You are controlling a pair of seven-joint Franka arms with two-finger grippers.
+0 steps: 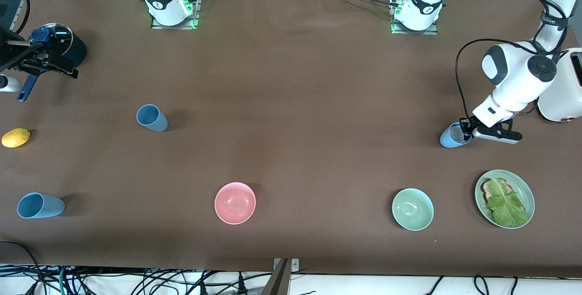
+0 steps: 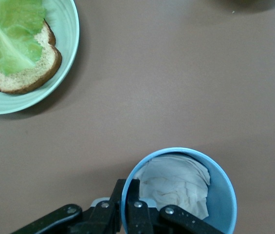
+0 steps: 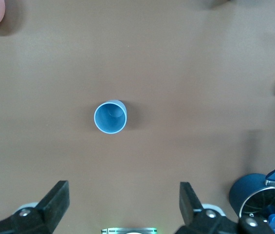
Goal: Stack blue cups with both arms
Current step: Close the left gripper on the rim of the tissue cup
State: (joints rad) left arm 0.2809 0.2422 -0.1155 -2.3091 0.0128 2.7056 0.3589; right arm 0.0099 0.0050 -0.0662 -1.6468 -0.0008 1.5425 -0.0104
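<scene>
My left gripper is shut on the rim of a light blue cup at the left arm's end of the table. One finger is inside the cup and one outside. In the left wrist view the gripper pinches the cup, which holds crumpled white paper. A slate-blue cup stands upright toward the right arm's end and also shows in the right wrist view. A sky-blue cup stands upright nearer the camera. My right gripper is open, empty and high in the air.
A pink bowl and a mint-green bowl sit near the front edge. A green plate holds bread and lettuce. A lemon and a dark lidded pot are at the right arm's end. A white appliance stands beside the left arm.
</scene>
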